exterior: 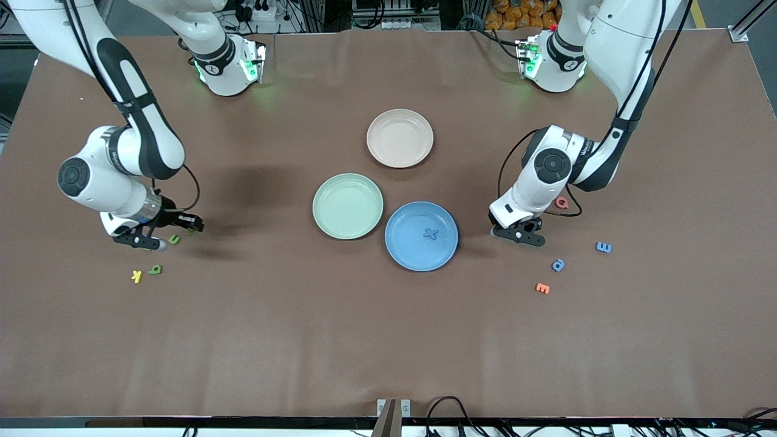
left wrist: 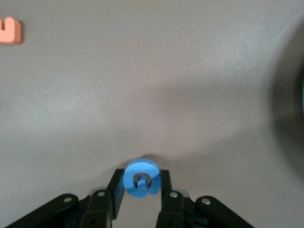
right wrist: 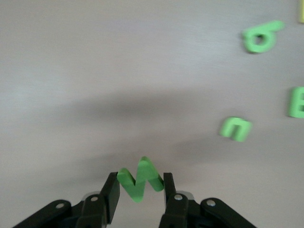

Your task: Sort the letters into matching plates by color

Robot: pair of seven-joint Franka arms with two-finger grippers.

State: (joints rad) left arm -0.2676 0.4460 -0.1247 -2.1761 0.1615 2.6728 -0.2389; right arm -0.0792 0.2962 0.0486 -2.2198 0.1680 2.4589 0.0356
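My left gripper (left wrist: 141,175) is shut on a blue letter (left wrist: 141,179) shaped like a G, low over the table beside the blue plate (exterior: 413,258), toward the left arm's end (exterior: 521,235). One blue letter (exterior: 430,233) lies in that plate. My right gripper (right wrist: 140,178) is shut on a green zigzag letter (right wrist: 140,183), low over the table at the right arm's end (exterior: 175,231). The pale green plate (exterior: 348,206) holds nothing. Three green letters (exterior: 174,239) (exterior: 156,269) lie by the right gripper. Two blue letters (exterior: 603,247) (exterior: 558,264) lie near the left gripper.
A beige-pink plate (exterior: 400,138) sits farther from the front camera than the other two. A yellow letter (exterior: 136,277) lies by the green ones. A red letter (exterior: 562,202) and an orange letter (exterior: 542,288) lie at the left arm's end.
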